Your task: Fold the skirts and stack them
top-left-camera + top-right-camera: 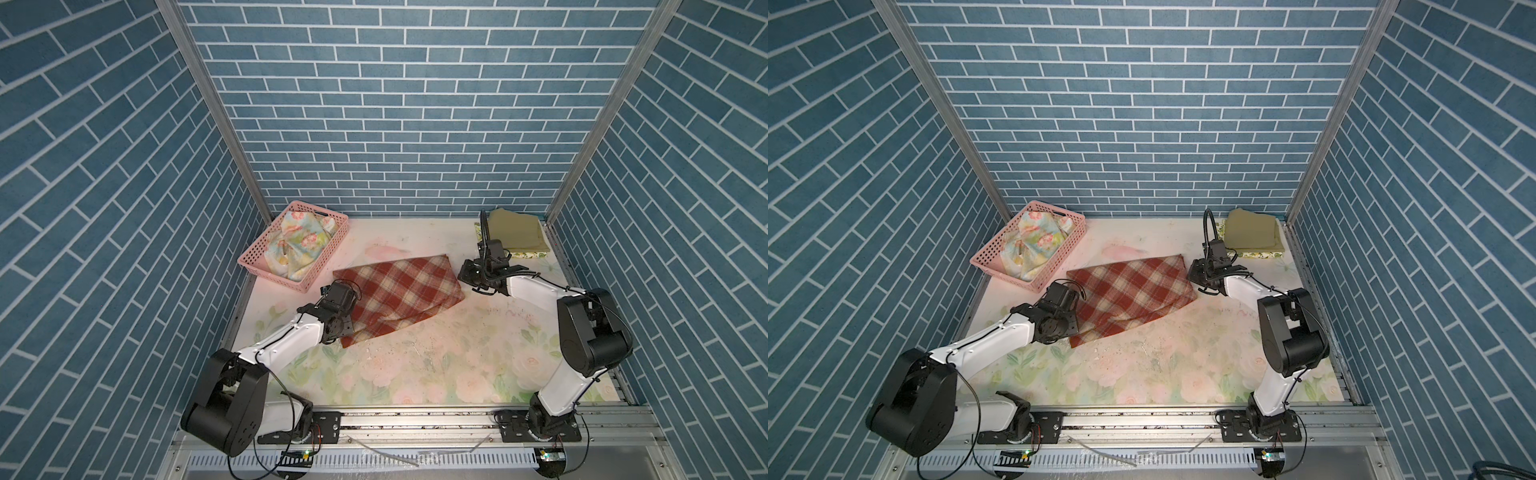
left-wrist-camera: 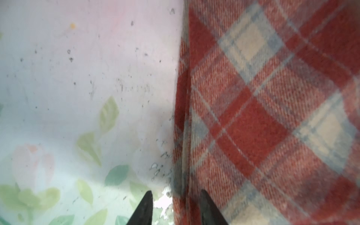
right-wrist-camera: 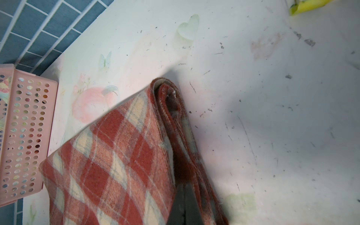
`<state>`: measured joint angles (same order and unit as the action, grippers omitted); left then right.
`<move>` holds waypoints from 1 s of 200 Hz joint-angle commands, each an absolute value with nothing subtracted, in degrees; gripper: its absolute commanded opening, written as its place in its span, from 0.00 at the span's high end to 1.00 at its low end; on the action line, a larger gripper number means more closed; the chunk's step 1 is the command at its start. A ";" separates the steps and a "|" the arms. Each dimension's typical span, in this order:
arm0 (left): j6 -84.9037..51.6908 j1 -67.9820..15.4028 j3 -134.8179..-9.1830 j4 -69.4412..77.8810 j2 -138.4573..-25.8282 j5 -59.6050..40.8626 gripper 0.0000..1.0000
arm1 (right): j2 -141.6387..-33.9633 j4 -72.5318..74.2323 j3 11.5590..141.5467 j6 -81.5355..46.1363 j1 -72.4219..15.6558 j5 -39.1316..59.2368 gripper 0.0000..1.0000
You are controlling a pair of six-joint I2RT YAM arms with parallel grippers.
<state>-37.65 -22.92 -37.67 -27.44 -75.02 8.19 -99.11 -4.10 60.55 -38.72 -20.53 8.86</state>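
The rust-red and cream plaid skirt (image 1: 399, 295) (image 1: 1133, 295) lies folded mid-table. My left gripper (image 2: 176, 194) is open at its near-left edge (image 2: 183, 136), one fingertip over the table covering and the other over the plaid. At the skirt's right end my right gripper (image 3: 185, 192) is shut, its tips hanging by the fold between the layers (image 3: 175, 109). The olive green skirt (image 1: 515, 232) lies folded on the lemon-print skirt (image 1: 528, 254) at the back right. The pastel floral skirt (image 1: 299, 245) sits crumpled in the basket.
The pink perforated basket (image 1: 274, 274) (image 3: 25, 136) stands at the back left, close to the plaid skirt's far-left corner. Blue brick walls enclose three sides. The rose-printed table covering (image 1: 436, 365) stretches to the front rail.
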 commanded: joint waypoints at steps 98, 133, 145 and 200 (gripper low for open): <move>-42.62 -22.99 -34.03 -23.13 -76.11 -1.36 0.74 | -95.11 -3.82 58.94 -36.09 -20.31 8.89 1.00; -42.23 -23.00 -36.52 -24.17 -75.57 -0.30 0.88 | -94.29 -4.83 57.65 -34.34 -20.30 8.85 0.92; -41.54 -23.01 -37.60 -25.92 -74.86 0.70 0.89 | -94.50 -5.13 57.41 -33.80 -20.32 9.52 0.83; -40.17 -22.94 -39.19 -28.88 -73.02 2.61 0.87 | -96.85 -4.65 57.87 -33.49 -20.74 12.82 0.61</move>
<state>-41.34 -22.96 -37.76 -26.74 -73.71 0.78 -95.79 -4.64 59.29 -34.68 -20.51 11.03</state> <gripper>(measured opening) 0.121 0.372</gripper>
